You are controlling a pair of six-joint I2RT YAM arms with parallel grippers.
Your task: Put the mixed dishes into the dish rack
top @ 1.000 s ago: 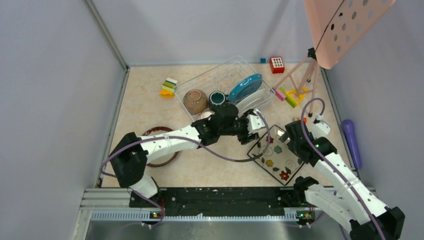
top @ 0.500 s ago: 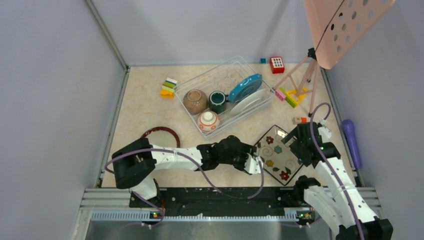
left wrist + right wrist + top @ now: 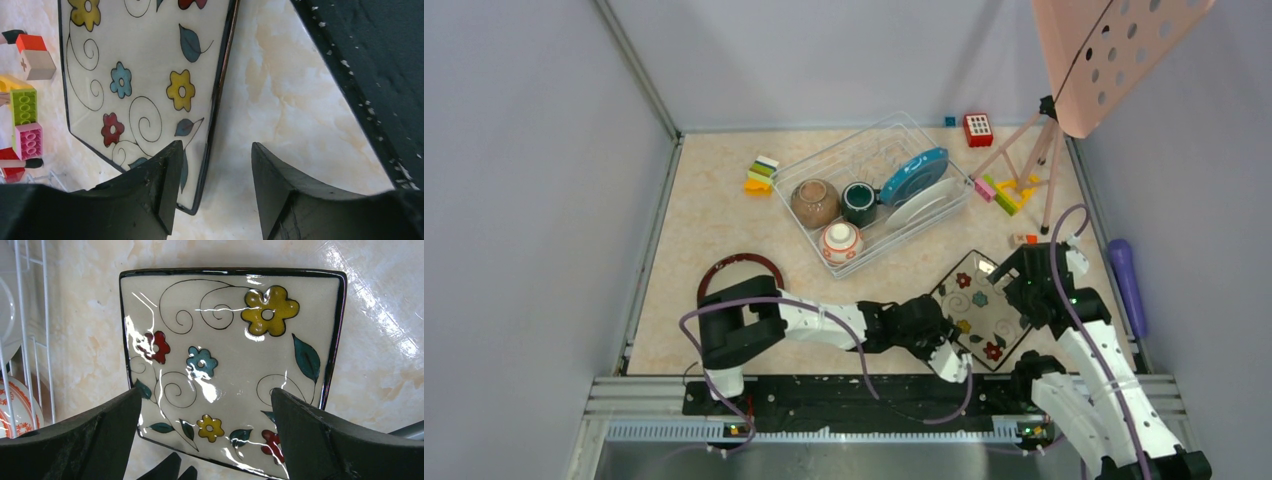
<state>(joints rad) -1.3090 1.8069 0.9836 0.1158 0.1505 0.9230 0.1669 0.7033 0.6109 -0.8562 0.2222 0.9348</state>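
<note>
The black square plate [image 3: 980, 308], cream inside with painted flowers, lies flat near the table's front right. My left gripper [image 3: 954, 362] is open at its left corner; in the left wrist view the gripper [image 3: 215, 150] has one finger over the plate [image 3: 145, 65] and one over bare table. My right gripper [image 3: 1016, 285] is open wide just above the plate's far side, its own view [image 3: 206, 392] looking down on the plate [image 3: 230, 340]. The dish rack [image 3: 869, 152] holds the brown bowl [image 3: 814, 202], green mug [image 3: 859, 200], patterned bowl [image 3: 841, 241], blue plate [image 3: 914, 175] and white plate [image 3: 924, 206]. The red-rimmed plate [image 3: 742, 261] lies at the left, partly behind my left arm.
Toy blocks [image 3: 761, 175] lie left of the rack and more [image 3: 1004, 190] to its right by a pink stand's legs [image 3: 1024, 160]. A red keypad toy [image 3: 978, 129] sits at the back. A purple object [image 3: 1127, 280] lies at the right edge. The black base rail [image 3: 380, 75] runs close by.
My left arm swung away from the rack down to the plate's left corner, gripper open. My right gripper stayed about in place over the plate's far side.
</note>
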